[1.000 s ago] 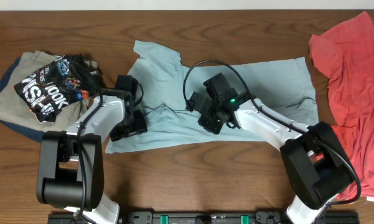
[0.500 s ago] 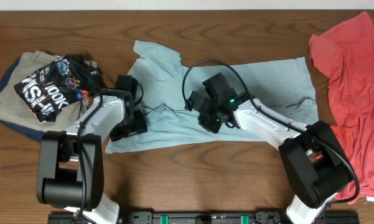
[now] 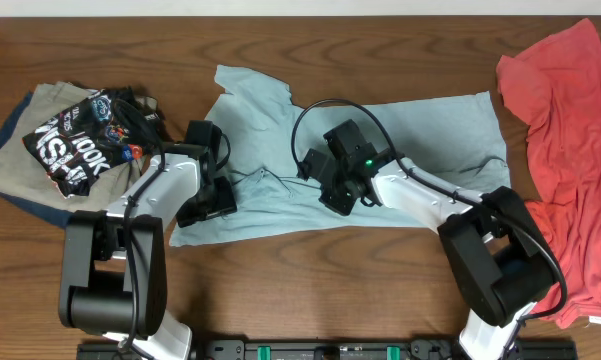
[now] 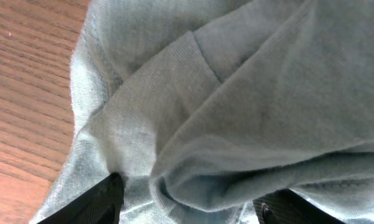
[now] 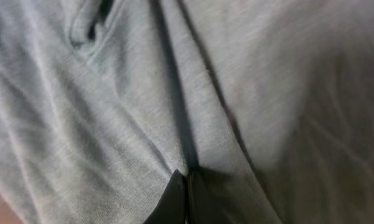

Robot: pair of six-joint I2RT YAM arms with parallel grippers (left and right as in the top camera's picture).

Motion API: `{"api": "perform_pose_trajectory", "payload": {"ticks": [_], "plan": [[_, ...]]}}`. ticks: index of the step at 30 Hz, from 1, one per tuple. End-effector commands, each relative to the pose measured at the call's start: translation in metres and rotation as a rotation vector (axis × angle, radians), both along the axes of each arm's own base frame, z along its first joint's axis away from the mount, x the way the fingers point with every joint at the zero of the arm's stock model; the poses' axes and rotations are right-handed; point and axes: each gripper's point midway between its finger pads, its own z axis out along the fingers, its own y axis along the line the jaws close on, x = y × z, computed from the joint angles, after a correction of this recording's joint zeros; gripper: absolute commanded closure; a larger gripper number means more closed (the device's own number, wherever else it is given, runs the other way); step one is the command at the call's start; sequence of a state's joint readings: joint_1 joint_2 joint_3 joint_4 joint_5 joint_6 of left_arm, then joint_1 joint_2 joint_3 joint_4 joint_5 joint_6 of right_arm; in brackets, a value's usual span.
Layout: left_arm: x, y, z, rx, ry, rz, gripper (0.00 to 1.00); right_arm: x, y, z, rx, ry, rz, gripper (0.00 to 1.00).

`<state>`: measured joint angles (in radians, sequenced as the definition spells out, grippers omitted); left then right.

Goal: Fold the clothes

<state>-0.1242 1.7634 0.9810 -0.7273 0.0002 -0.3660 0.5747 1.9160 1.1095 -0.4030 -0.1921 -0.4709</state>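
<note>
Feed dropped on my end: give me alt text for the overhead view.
Both arms reach onto a light-blue T-shirt spread across the middle of the wooden table, the left claw at its left edge, the right claw near its centre. A coral-red shirt lies crumpled at the right, and a pile of other clothes at the left.

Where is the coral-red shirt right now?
In the overhead view, the coral-red shirt lies rumpled along the table's right edge, just right of the light-blue T-shirt.

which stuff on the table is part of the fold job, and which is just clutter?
Job:
light-blue T-shirt, centre
coral-red shirt, right edge

Lying about:
black printed item, far left
tan cloth beneath it
</note>
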Motion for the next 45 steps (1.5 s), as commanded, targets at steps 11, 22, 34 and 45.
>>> {"api": "perform_pose_trajectory", "payload": {"ticks": [11,22,34,45], "plan": [[-0.009,0.003,-0.013,0.011,0.033,0.016,0.32,0.027,-0.016,0.003,-0.109,-0.124,-0.110,0.99],[-0.009,0.003,-0.013,0.011,0.033,0.016,0.32,0.017,-0.004,0.020,-0.036,-0.099,-0.080,0.99],[-0.018,0.005,-0.012,0.017,0.070,0.016,0.32,0.021,0.000,0.042,0.007,-0.137,-0.088,0.99],[-0.036,0.022,-0.008,0.119,0.132,0.053,0.36,0.024,-0.002,0.043,0.007,-0.148,-0.096,0.98]]}}
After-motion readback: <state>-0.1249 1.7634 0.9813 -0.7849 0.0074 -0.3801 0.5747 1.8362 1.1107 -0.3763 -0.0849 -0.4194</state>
